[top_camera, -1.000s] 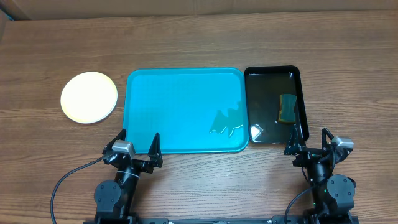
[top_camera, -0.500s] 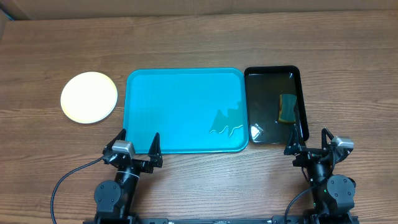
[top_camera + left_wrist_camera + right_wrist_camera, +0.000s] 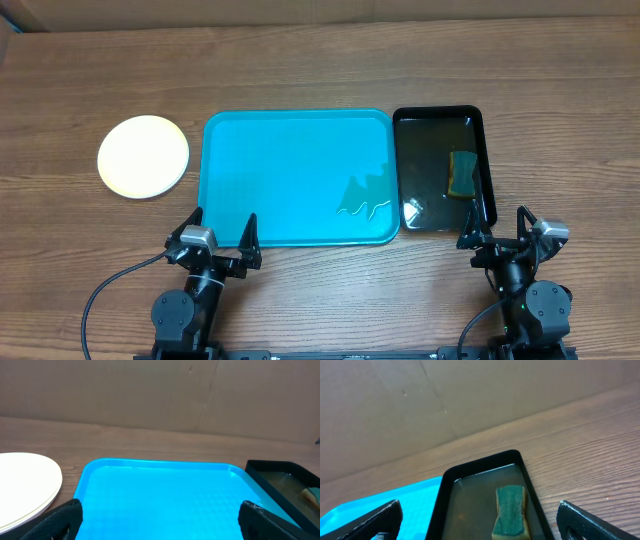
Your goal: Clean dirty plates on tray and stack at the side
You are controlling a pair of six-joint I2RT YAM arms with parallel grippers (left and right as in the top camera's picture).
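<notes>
The fingers (image 3: 64,519) of my left gripper (image 3: 222,226) stand spread wide and released, and they grasp nothing. They hang just over the near rim of the turquoise tray (image 3: 290,175), at its left part. The right gripper (image 3: 494,230) is also fully spread and free. It points at the near end of the black tray (image 3: 437,112) and does not touch it.

The turquoise tray lies in the middle of the table (image 3: 400,60), with a small wet patch (image 3: 364,204) near its right near corner. The black tray lies just beside it on the right, the two rims almost touching. It has some liquid inside, and a sponge (image 3: 462,173) with a green top lies in it, closer to the right wall.

The plate (image 3: 143,156) is round and pale yellow-white. It rests flat on the table to the left of the turquoise tray, apart from the rim. From above I see one disc only, and I cannot tell if other plates lie under it.
</notes>
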